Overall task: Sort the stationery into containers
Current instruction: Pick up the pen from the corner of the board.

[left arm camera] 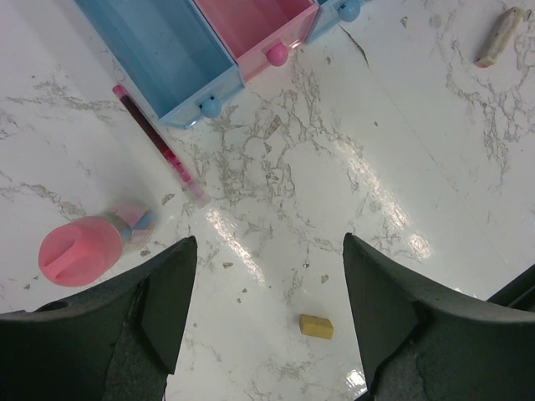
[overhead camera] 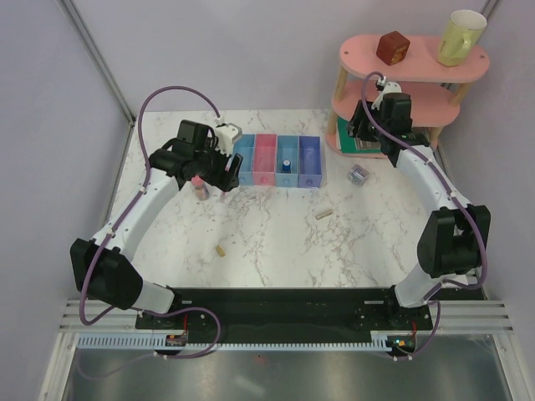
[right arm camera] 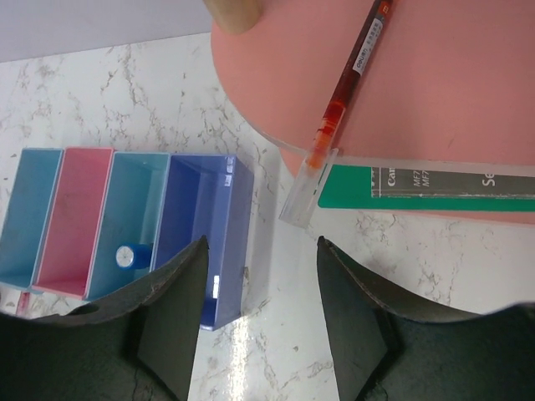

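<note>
just beside the pink cylinder (left arm camera: 79, 251), the left tool (left arm camera: 267, 244) hangs, jaws apart.

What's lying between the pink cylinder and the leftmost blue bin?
A thin red pen, lying flat beside the bin; the left wrist view shows it.

1. From high behind the near edge, we look down over the whole marble table (overhead camera: 276, 242).
2. Our left wrist view sits close over the table, facing down.
3. Our right wrist view looks down from higher; all three views share the bins (overhead camera: 277, 159).
</note>
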`<state>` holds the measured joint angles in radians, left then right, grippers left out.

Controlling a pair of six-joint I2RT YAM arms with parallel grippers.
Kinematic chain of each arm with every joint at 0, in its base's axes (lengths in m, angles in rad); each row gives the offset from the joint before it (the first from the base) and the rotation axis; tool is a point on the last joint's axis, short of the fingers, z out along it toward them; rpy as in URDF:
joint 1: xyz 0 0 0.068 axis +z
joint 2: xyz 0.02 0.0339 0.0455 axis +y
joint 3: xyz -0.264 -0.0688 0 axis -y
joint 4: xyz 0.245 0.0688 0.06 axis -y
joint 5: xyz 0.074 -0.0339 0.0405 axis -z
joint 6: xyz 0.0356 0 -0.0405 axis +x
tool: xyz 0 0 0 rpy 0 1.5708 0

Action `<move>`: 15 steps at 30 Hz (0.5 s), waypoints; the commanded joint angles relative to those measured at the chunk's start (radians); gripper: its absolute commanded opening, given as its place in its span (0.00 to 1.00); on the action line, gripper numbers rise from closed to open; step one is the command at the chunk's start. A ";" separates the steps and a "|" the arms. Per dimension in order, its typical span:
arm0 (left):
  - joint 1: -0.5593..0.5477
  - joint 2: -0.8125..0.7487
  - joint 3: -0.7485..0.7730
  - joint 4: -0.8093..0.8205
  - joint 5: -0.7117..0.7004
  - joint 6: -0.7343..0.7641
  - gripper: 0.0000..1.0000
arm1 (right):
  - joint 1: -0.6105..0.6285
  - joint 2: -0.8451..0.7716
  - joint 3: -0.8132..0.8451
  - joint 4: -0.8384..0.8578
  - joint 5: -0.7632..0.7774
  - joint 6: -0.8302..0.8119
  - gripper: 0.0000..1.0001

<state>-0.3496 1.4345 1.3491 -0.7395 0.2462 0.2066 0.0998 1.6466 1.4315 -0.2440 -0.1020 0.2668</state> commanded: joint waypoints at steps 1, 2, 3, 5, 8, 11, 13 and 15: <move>-0.008 -0.014 0.050 -0.015 0.025 0.027 0.78 | -0.005 0.039 0.004 0.061 0.036 0.022 0.63; -0.009 -0.014 0.050 -0.015 0.024 0.027 0.78 | -0.006 0.045 0.006 0.071 0.039 0.022 0.63; -0.009 -0.017 0.051 -0.017 0.022 0.028 0.78 | -0.005 0.057 0.012 0.074 0.041 0.022 0.63; -0.009 -0.017 0.053 -0.020 0.022 0.030 0.78 | -0.005 0.071 0.021 0.081 0.050 0.020 0.63; -0.012 -0.016 0.053 -0.024 0.022 0.031 0.78 | -0.006 0.100 0.043 0.091 0.056 0.017 0.61; -0.012 -0.011 0.051 -0.023 0.022 0.030 0.78 | -0.006 0.114 0.064 0.094 0.053 0.014 0.61; -0.014 -0.005 0.053 -0.023 0.022 0.030 0.78 | -0.005 0.125 0.078 0.094 0.054 0.014 0.59; -0.014 0.001 0.053 -0.023 0.022 0.030 0.78 | -0.006 0.133 0.086 0.098 0.051 0.012 0.59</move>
<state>-0.3561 1.4345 1.3651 -0.7589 0.2462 0.2066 0.0978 1.7706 1.4513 -0.1932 -0.0628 0.2703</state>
